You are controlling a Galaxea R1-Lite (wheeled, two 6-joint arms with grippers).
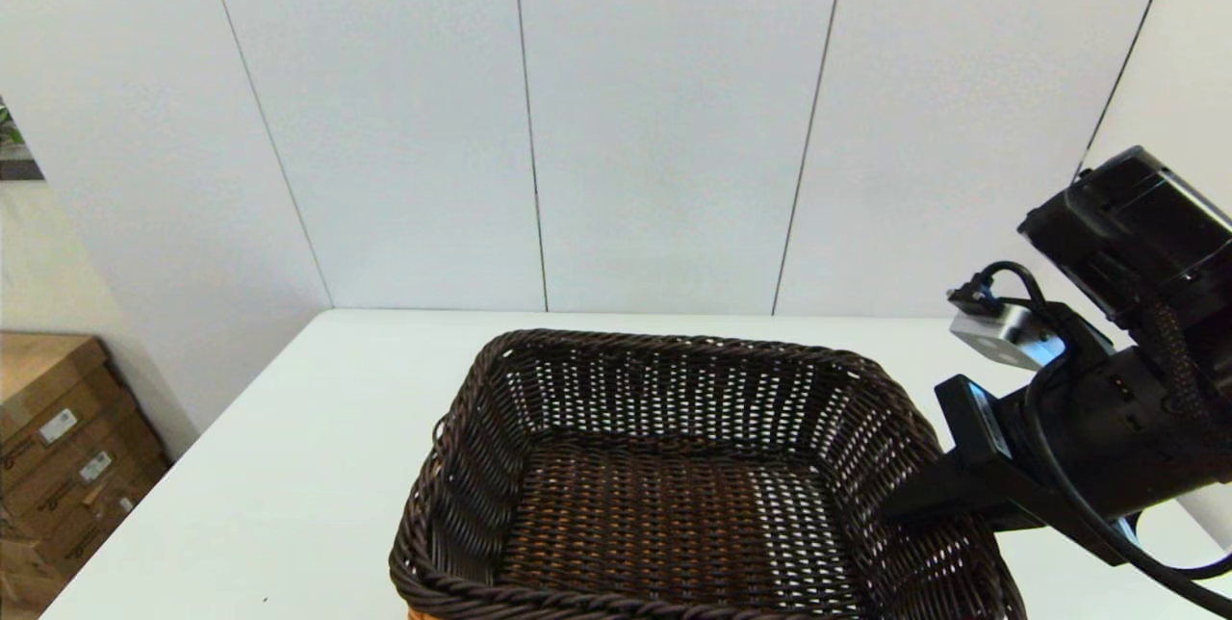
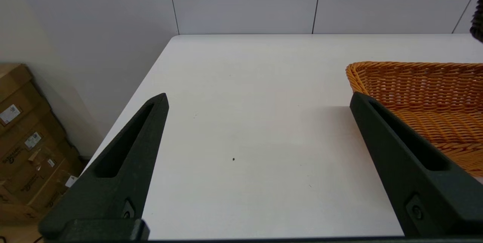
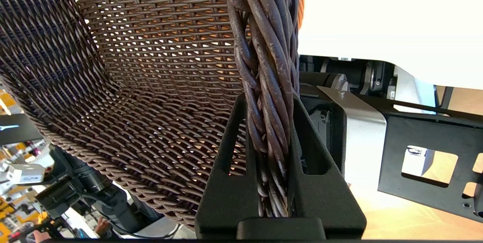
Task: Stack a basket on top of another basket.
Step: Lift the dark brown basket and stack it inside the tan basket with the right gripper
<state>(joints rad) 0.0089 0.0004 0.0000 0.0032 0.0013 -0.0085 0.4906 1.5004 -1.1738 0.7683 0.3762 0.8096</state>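
— Braided rim first, since that sits right at your right wrist camera: your right gripper [image 3: 268,103] has its two black fingers [image 3: 230,167] clamped on the dark brown basket [image 1: 674,495], one finger inside the wall and one outside.

— Where does that put the basket for me?

— From your head view it fills the near middle of the white bench [image 1: 318,466], with your right gripper [image 1: 900,507] gripping its right-hand rim. Its floor looks tilted, the near edge running off the bottom of the head view. You can see orange showing through the open weave, and a sliver of orange-tan wicker under its near left corner.

— So the orange-tan basket is below it?

— Yes, you have the orange-tan basket [image 2: 422,99] resting on the bench, seen beside your left arm. Whether the dark one is touching it or held just above, you cannot tell from these views.

— And my left side?

— Your left gripper [image 2: 258,101] points level, well above the bare bench, with its fingers [image 2: 124,152] spread wide, holding nothing. The orange-tan basket lies just beside its inner finger. Cardboard boxes [image 1: 58,447] stand on the floor off the bench's left edge.
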